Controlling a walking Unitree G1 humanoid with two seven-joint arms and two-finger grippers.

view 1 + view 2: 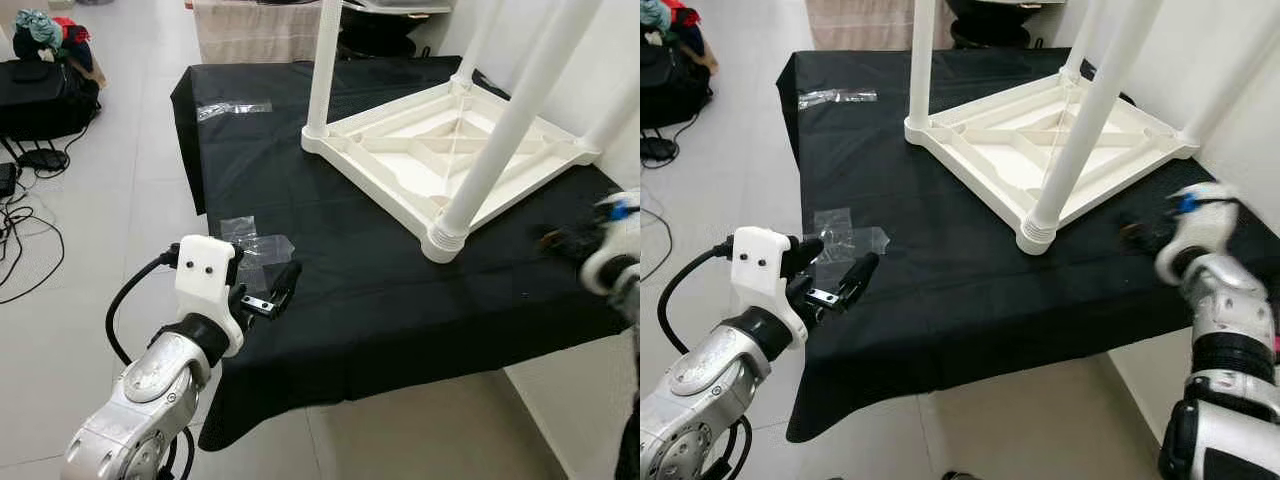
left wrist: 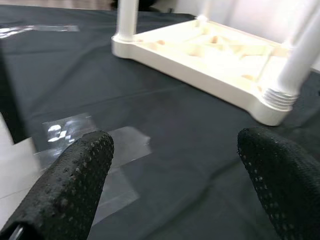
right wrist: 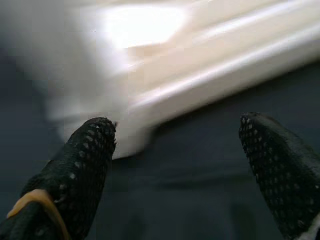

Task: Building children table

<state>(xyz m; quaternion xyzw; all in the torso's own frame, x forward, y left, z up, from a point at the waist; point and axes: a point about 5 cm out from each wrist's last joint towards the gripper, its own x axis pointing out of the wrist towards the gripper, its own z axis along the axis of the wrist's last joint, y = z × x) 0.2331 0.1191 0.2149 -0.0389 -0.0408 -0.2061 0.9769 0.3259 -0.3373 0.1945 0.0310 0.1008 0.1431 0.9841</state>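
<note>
We see the left gripper (image 1: 272, 293) hovering with fingers spread over the near left corner of the black cloth (image 1: 340, 290), above clear plastic wrap (image 1: 255, 243). The right gripper (image 1: 1140, 232), blurred, fingers apart and holding nothing, sits at the right edge beside the upturned white table (image 1: 450, 150), which rests toward the far right corner. Bare cloth lies between them.

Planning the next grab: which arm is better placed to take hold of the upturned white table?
Right. The right pincer hovers open beside the white table, near its closest leg. The left pincer is open over clear plastic wrap, farther off.
</note>
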